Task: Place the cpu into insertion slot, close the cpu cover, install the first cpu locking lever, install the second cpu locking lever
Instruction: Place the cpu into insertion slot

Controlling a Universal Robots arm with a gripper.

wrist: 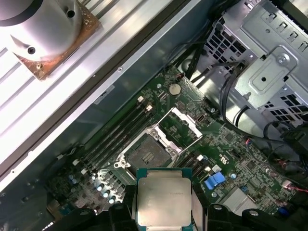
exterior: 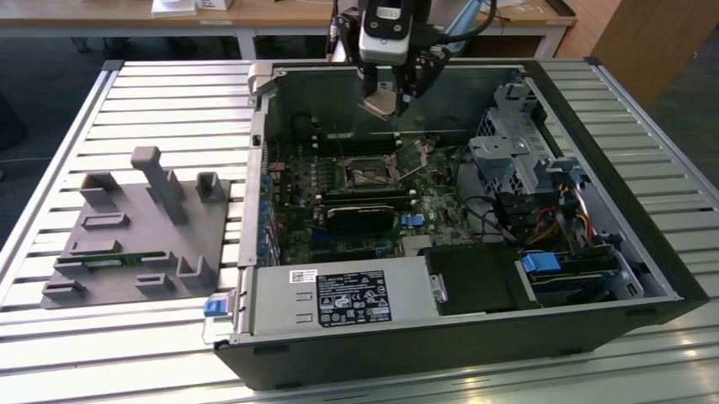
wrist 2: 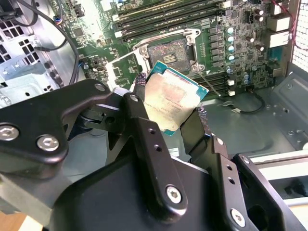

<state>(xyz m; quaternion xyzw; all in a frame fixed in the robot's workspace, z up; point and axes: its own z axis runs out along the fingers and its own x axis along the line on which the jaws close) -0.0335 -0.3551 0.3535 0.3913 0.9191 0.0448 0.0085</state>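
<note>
My gripper (exterior: 389, 98) hangs over the far end of the open computer case, shut on the cpu (exterior: 379, 107). In both wrist views the cpu (wrist 2: 171, 98) (wrist: 163, 197) is a pale silvery square chip with a green rim, clamped by its edges between two black fingers (wrist 2: 140, 103). It hangs tilted, well above the motherboard. The insertion slot (wrist: 147, 155) (wrist 2: 167, 50) (exterior: 366, 175) lies bare on the green board. Beside it the cpu cover (wrist: 181, 126), a silver frame with a square cut-out, is swung open.
Long black memory slots (wrist 2: 168, 14) run beside the socket. A grey drive cage (exterior: 511, 156) and cables fill the case at the exterior view's right. A power supply (exterior: 337, 296) sits at the near end. A grey fixture block (exterior: 135, 236) rests on the slatted table.
</note>
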